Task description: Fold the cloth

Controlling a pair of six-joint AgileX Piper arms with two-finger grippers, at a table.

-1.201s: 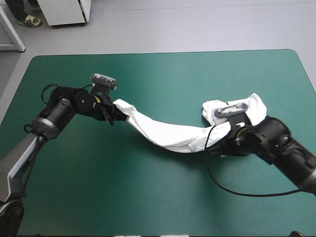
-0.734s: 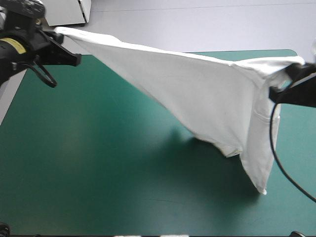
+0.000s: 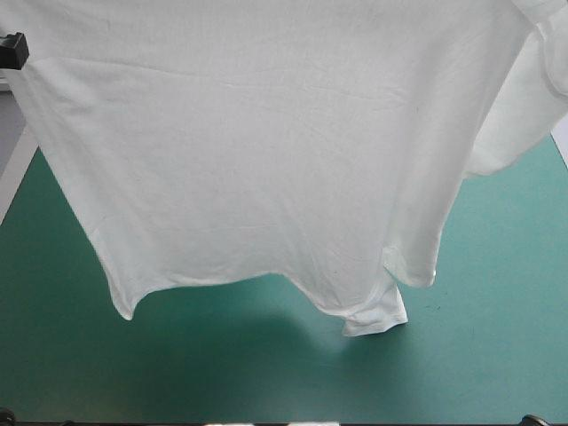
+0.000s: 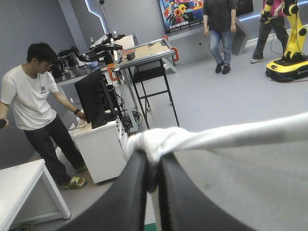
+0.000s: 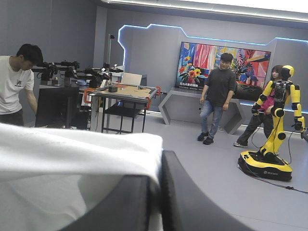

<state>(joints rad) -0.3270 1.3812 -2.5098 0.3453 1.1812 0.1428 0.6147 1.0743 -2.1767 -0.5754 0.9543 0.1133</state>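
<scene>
The T-shirt (image 3: 266,151) hangs in the air above the bench (image 3: 497,355), lifted clear of its teal-green cover and spread into one broad white sheet. Its long axis runs side to side across the bench, from the left arm's side to the right arm's side, with the upper edge pulled out between the two arms and the body of the cloth hanging down from it. The lower edge is free and uneven: it dips to a point toward the left, rises in a shallow curve through the middle, and ends toward the right in a small doubled-over corner (image 3: 377,315), the lowest part of the cloth. At the right end a rounded lobe (image 3: 519,124) of cloth hangs beside the main sheet. The left gripper (image 4: 153,161) is clamped on the T-shirt, its black fingers all but together on a bunched knot of white cloth, from which a taut rolled edge runs away to the side. The right gripper (image 5: 155,180) is likewise pinched on the T-shirt, a flat fold of cloth lying over and beside its fingers. Under the sheet a soft shadow falls on the cover near the bench's near edge.
</scene>
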